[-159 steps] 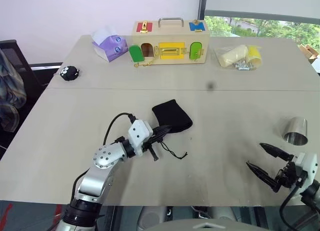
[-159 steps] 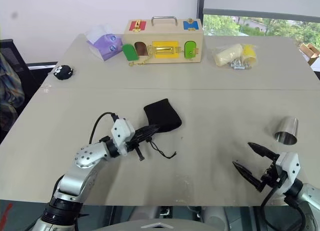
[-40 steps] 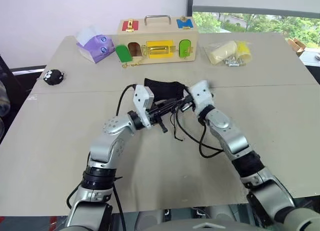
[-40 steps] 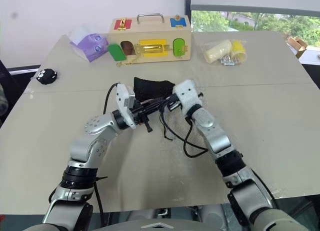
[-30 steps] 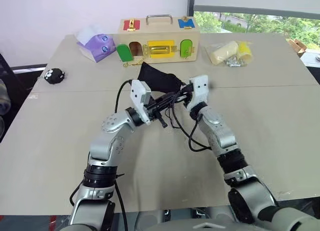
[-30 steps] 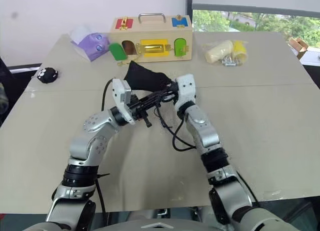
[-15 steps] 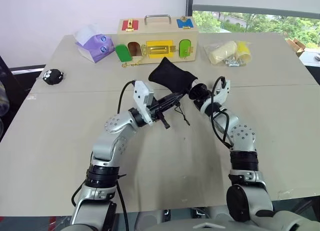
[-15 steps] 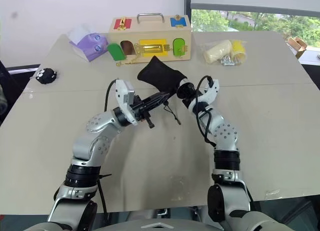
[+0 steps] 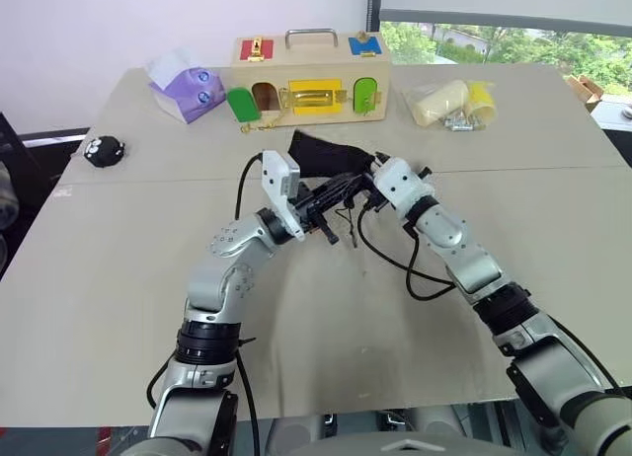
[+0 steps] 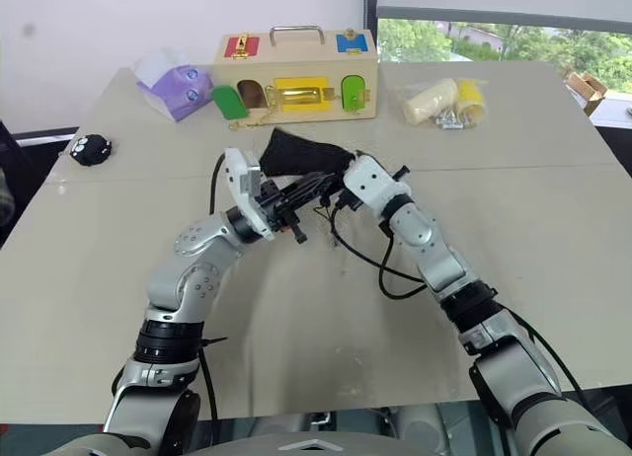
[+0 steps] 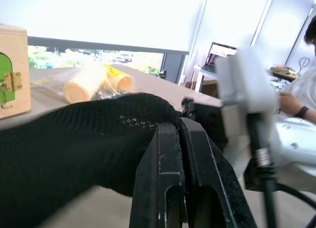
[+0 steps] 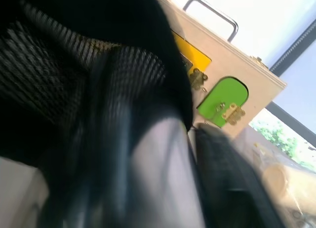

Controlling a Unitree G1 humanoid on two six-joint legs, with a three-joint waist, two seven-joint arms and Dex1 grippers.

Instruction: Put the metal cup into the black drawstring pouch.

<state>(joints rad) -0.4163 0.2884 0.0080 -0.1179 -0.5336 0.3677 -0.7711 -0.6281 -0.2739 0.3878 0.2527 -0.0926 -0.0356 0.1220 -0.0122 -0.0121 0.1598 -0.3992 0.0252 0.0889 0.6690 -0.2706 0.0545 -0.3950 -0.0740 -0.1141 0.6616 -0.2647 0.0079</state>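
Black drawstring pouch (image 9: 326, 155) lower than before; left end effector (image 9: 346, 188) pinching it; right end effector (image 9: 367, 183) state unclear

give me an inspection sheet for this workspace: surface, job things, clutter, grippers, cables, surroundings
surface: beige table, seam across it.
job's things: black drawstring pouch held up between both arms, its cord dangling; metal cup partly visible.
clutter: wooden latch box, purple tissue pack, small black round object, pale yellow wrapped rolls, all along the far side.
grippers: left gripper shut on the pouch's edge; right gripper at the pouch's mouth, state unclear.
cables: black cables looping off the left wrist and right forearm.
surroundings: window with greenery behind; a person's hand at a desk.
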